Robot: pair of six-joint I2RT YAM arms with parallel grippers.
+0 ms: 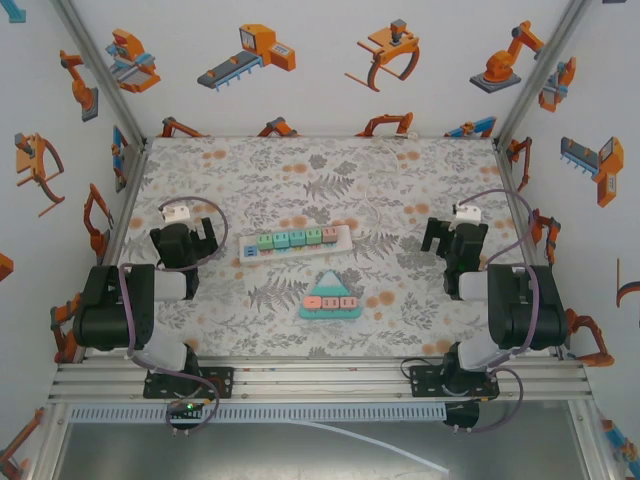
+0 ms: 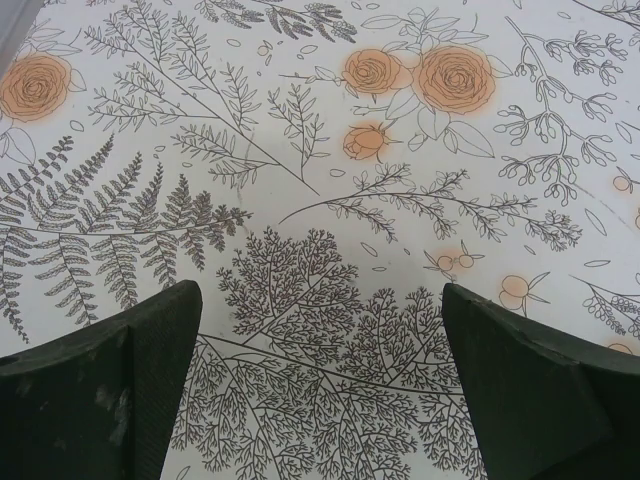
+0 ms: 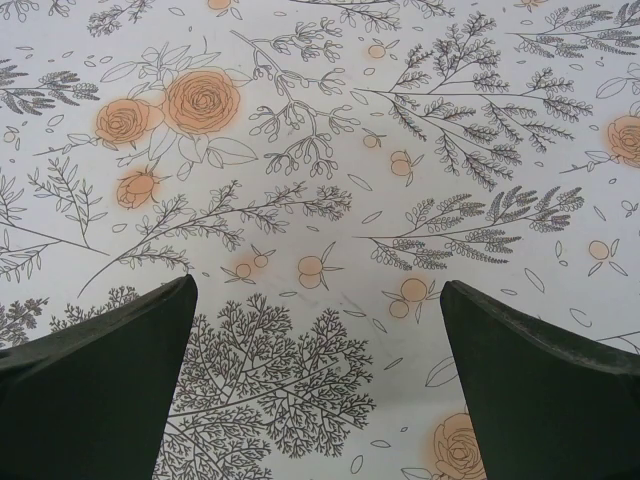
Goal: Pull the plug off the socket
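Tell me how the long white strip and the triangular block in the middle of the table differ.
The strip is long, narrow and white; the triangular block is short, three-cornered and teal. The strip lies farther from the arm bases, slightly slanted; the triangular block lies nearer. The strip carries a longer row of coloured pieces than the triangular block. Both lie flat on the table.

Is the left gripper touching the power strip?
No, the left gripper hangs open to the left of the power strip, with a clear gap between them.
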